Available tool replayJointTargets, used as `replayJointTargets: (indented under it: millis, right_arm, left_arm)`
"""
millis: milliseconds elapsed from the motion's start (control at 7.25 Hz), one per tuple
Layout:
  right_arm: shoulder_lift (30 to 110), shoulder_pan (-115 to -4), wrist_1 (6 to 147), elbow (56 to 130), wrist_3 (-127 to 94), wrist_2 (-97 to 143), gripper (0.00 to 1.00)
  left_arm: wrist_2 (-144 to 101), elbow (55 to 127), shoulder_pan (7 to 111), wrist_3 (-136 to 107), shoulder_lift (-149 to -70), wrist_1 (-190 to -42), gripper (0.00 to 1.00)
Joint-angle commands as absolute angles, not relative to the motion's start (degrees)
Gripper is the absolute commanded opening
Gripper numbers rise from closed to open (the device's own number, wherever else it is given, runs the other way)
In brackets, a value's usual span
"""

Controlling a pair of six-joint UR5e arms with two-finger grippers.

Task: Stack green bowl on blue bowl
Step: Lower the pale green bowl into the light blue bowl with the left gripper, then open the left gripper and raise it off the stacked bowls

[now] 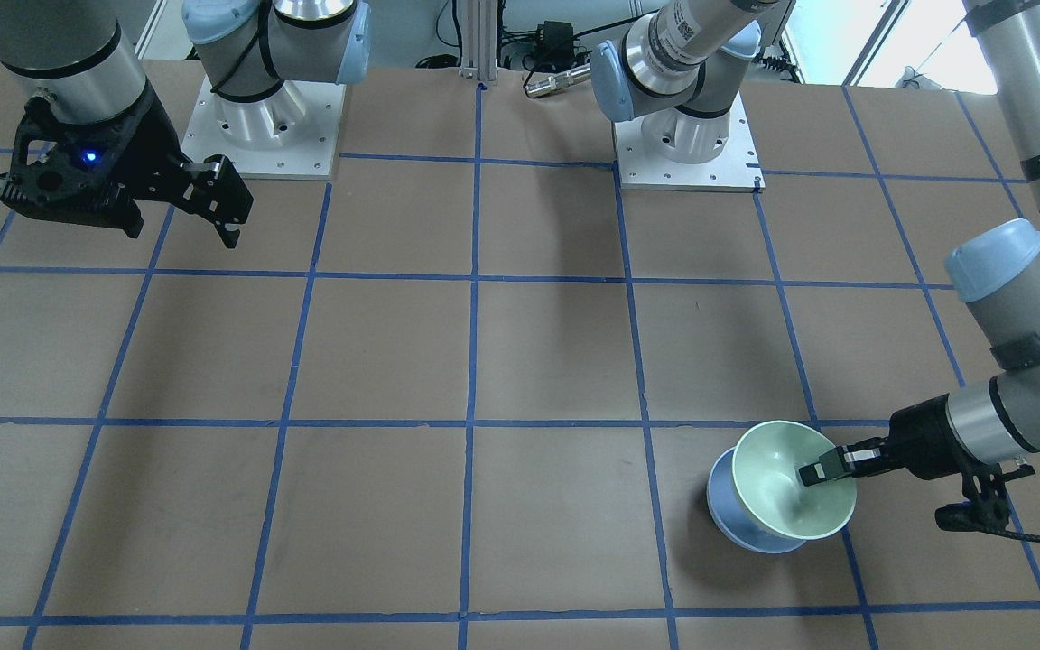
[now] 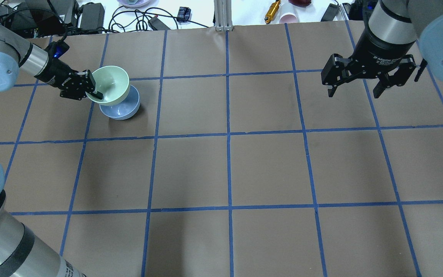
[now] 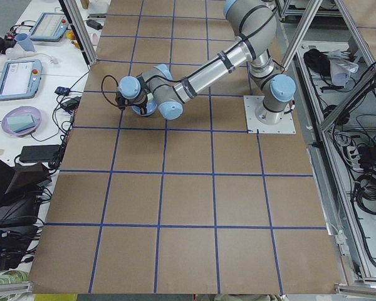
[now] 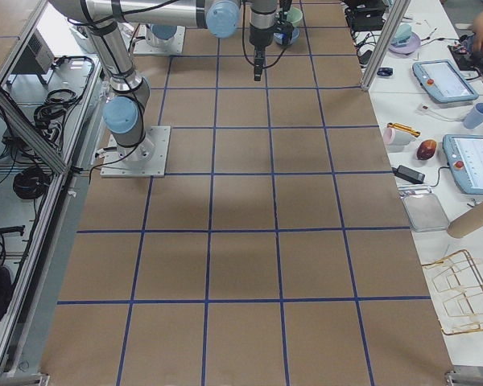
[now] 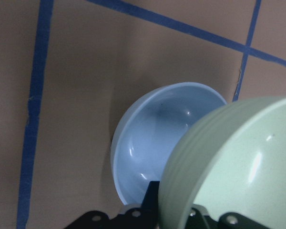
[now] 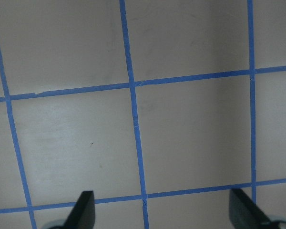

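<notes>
The left tool (image 2: 93, 90) pinches the rim of the green bowl (image 2: 110, 85). One finger (image 1: 814, 472) is inside the bowl and the other is under its edge. The green bowl is tipped to one side. It hangs partly over the blue bowl (image 2: 120, 111), not right in the middle of it. I cannot tell if the two bowls touch. The blue bowl sits flat on the brown counter (image 2: 267, 169), open side up, on the robot's left side and far out from its base. The right tool (image 2: 354, 91) is high over the other side of the counter, well away from the bowls. Its two fingers are spread wide apart and it holds nothing.
</notes>
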State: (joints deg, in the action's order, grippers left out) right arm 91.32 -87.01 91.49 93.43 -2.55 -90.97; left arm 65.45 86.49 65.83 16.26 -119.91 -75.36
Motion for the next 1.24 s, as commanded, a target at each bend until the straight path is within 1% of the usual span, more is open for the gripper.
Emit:
replayJointTargets:
  millis: [0, 138, 276, 690, 828, 1103]
  right_arm:
    - [91.32, -87.01, 91.49, 93.51, -2.55, -90.97, 1.0]
    - [91.32, -87.01, 91.49, 93.43, -2.55, -90.97, 1.0]
    - [91.32, -87.01, 91.49, 93.43, -2.55, -90.97, 1.0]
    - [91.32, -87.01, 91.49, 93.43, -2.55, -90.97, 1.0]
    - [91.32, -87.01, 91.49, 93.43, -2.55, -90.97, 1.0]
    - [91.32, -87.01, 91.49, 93.43, -2.55, -90.97, 1.0]
  left_arm:
    - [65.92, 86.48, 65.83, 16.26, -120.06, -74.62, 0.17]
    - [65.83, 86.66, 65.83, 16.09, -120.41, -73.31, 0.78]
    - [65.83, 87.18, 65.83, 16.08, -120.5, -73.3, 1.0]
    - [65.92, 87.02, 65.92, 13.55, -119.54, -72.78, 1.0]
    - [66.44, 86.84, 66.0, 13.1, -117.62, -73.47, 1.0]
    - [75.19, 86.75, 68.45, 13.01, -114.02, -73.83, 1.0]
